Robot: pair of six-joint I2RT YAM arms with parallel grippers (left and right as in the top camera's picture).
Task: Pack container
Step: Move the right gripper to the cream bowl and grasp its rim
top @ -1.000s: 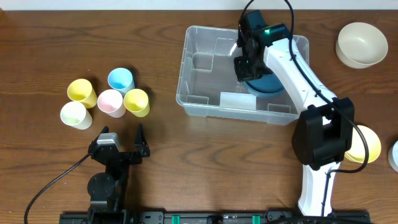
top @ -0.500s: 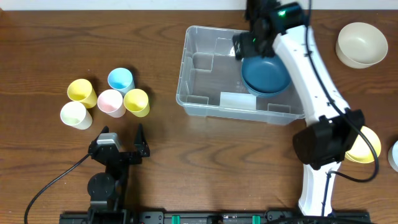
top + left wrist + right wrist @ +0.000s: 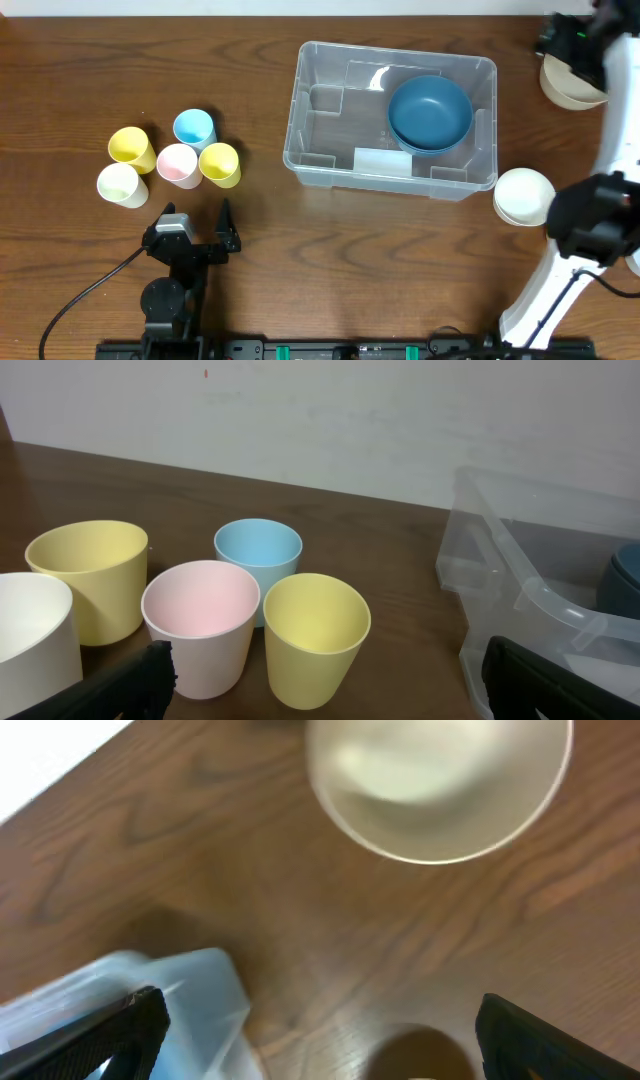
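Observation:
The clear plastic container (image 3: 330, 150) stands mid-table with a blue bowl (image 3: 430, 112) resting in its right half. My right gripper (image 3: 562, 38) hovers at the far right corner above a cream bowl (image 3: 572, 88). In the right wrist view this gripper (image 3: 325, 1050) is open and empty, with the cream bowl (image 3: 440, 780) ahead and a container corner (image 3: 190, 1010) at lower left. My left gripper (image 3: 198, 222) rests open near the front edge, below the cups. In its own view the left gripper (image 3: 330, 700) faces a yellow cup (image 3: 315, 635), and the container (image 3: 520, 595) is on the right.
Several pastel cups stand grouped at the left: yellow (image 3: 131, 148), blue (image 3: 194, 128), pink (image 3: 178, 164), yellow (image 3: 220, 164), white (image 3: 121, 184). A white bowl (image 3: 524, 195) sits right of the container. The right arm's base (image 3: 590, 215) stands at the front edge.
My right gripper opened and let go of the blue bowl inside the container, then rose and swung right to above the cream bowl. The left arm has not moved.

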